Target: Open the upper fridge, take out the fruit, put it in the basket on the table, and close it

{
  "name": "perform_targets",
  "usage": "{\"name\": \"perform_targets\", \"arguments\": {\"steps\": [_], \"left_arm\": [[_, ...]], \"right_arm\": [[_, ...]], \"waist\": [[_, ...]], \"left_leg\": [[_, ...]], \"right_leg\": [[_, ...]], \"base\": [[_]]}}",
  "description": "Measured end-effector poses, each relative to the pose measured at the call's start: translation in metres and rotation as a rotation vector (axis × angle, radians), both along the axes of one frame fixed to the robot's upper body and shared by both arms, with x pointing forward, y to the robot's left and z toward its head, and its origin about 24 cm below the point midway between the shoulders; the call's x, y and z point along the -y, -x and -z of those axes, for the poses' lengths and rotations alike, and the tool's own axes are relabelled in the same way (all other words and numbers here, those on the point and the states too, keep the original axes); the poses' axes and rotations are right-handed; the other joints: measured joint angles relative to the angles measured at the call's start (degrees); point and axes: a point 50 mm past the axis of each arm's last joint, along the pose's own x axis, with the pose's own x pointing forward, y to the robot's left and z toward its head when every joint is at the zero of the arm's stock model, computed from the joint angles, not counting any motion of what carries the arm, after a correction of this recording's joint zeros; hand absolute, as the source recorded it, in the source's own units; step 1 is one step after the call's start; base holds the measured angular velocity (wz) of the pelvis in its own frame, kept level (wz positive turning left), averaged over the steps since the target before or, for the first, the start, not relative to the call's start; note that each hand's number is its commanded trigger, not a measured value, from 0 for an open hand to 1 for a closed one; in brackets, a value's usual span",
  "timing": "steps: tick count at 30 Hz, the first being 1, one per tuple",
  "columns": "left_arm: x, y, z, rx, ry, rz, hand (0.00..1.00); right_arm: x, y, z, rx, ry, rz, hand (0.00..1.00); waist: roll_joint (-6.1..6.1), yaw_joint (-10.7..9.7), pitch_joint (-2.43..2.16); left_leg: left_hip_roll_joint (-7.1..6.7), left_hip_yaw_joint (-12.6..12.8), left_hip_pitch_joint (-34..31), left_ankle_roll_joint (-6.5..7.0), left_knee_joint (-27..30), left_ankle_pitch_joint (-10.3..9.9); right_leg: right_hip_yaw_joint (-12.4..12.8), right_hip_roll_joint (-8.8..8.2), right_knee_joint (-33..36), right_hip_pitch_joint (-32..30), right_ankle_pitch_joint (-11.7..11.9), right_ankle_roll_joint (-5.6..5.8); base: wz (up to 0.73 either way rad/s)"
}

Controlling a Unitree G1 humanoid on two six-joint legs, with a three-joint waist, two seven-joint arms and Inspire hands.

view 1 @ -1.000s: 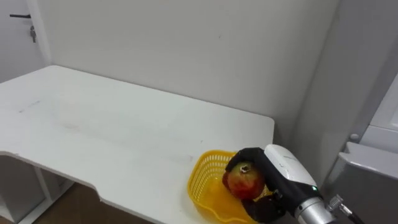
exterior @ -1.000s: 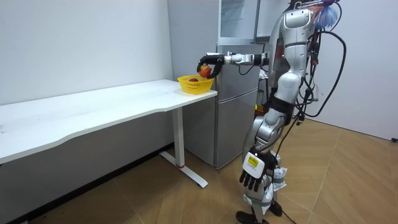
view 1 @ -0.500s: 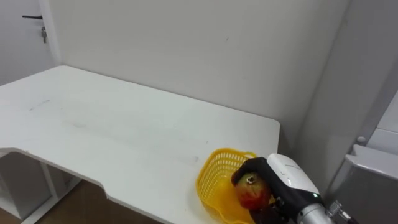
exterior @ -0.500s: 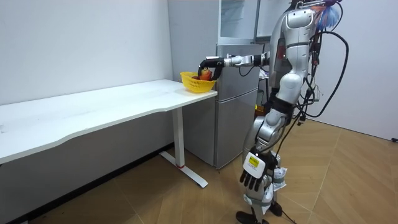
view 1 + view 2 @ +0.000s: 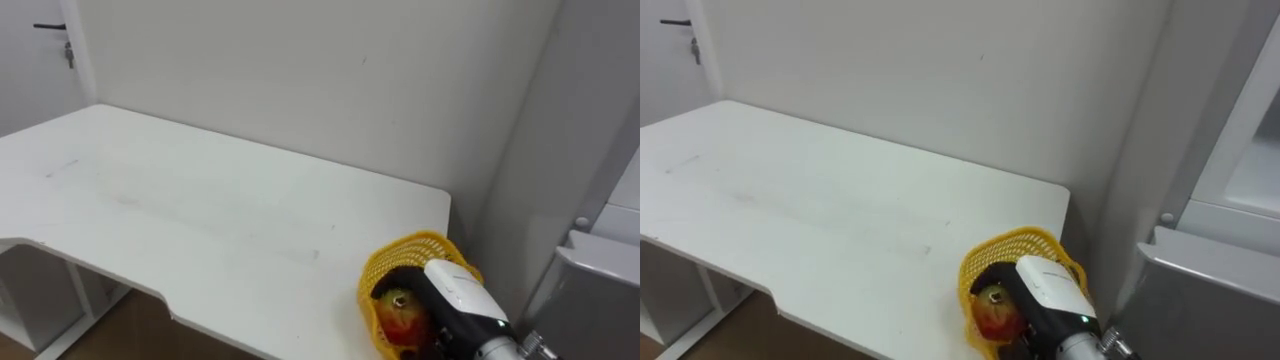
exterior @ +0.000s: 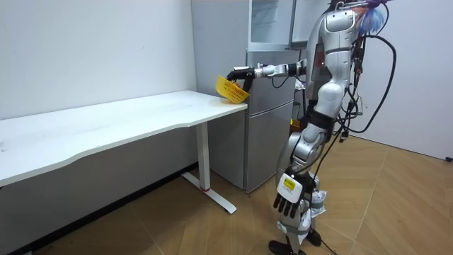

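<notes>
Standing upright in the right half of the room view, beside the grey fridge [image 6: 269, 127] and past the end of the long white table [image 5: 200, 210]. Reaching with the right arm, held out roughly level toward the room view's left, across the front of the fridge to the table's corner.

Showing in the lower right of the eye views as the right hand [image 5: 455, 290]: white back uppermost, forearm running down and right out of the frame, dark fingers [image 5: 398, 280] arched over a red and yellow apple [image 5: 402, 318] and closed round it. Pushed, apple and all, into the mouth of a yellow mesh basket [image 5: 425, 245] at the table's corner, just left of the fridge and near the pale wall [image 5: 300, 70]. Tipped up on its side, with the mouth turned toward the hand and the rim standing above both hand and fruit. Cannot tell whether its lower edge rests on the tabletop. Inside it, the apple and the fingers holding it.

Hanging low at the bottom of the room view, by the legs, the left hand [image 6: 287, 202], fingers straight and loose.
</notes>
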Motion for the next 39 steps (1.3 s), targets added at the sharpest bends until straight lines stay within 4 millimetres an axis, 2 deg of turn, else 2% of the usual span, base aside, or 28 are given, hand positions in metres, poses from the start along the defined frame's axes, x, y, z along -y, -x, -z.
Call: {"name": "perform_targets", "arguments": {"steps": [6,11,27,33,39], "left_arm": [[0.0,-0.001,0.0,0.004,0.0,0.001,0.0],[0.0,-0.001,0.0,0.004,0.002,0.001,0.0],[0.001,0.0,0.0,-0.006,0.018,0.002,0.0],[0.0,0.002,0.0,-0.013,0.011,-0.003,0.0],[0.0,0.007,0.001,-0.018,-0.004,0.0,0.0]], "right_arm": [[-0.001,-0.001,-0.002,0.006,-0.003,-0.001,0.0],[-0.001,-0.002,-0.003,0.01,-0.003,-0.005,0.0],[-0.002,-0.002,-0.007,0.026,-0.008,-0.009,0.0],[-0.009,-0.001,-0.025,0.08,-0.102,-0.038,0.0],[-0.022,0.004,-0.048,0.17,-0.155,-0.098,0.0]], "waist": [[0.13,-0.11,-0.08],[0.66,-0.12,-0.4],[0.29,-0.21,-0.43],[-0.5,-0.1,-0.33],[-0.13,-0.36,0.02]], "left_leg": [[-0.04,-0.11,0.02,0.0,0.1,0.0],[-0.03,-0.12,0.07,0.0,0.08,0.0],[-0.03,-0.16,0.11,0.01,0.17,0.01],[-0.02,0.19,0.44,0.01,0.1,0.01],[0.0,0.32,1.0,0.13,-0.01,-0.07]], "right_leg": [[0.01,0.0,0.06,0.1,0.0,0.0],[0.0,0.0,0.09,0.12,0.0,0.0],[-0.05,-0.02,0.12,0.23,0.0,0.0],[0.02,-0.04,0.08,0.21,-0.01,0.02],[0.46,-0.05,0.09,0.62,-0.02,0.04]], "base": [[0.0],[0.0],[0.0],[-0.01],[-0.02]]}}
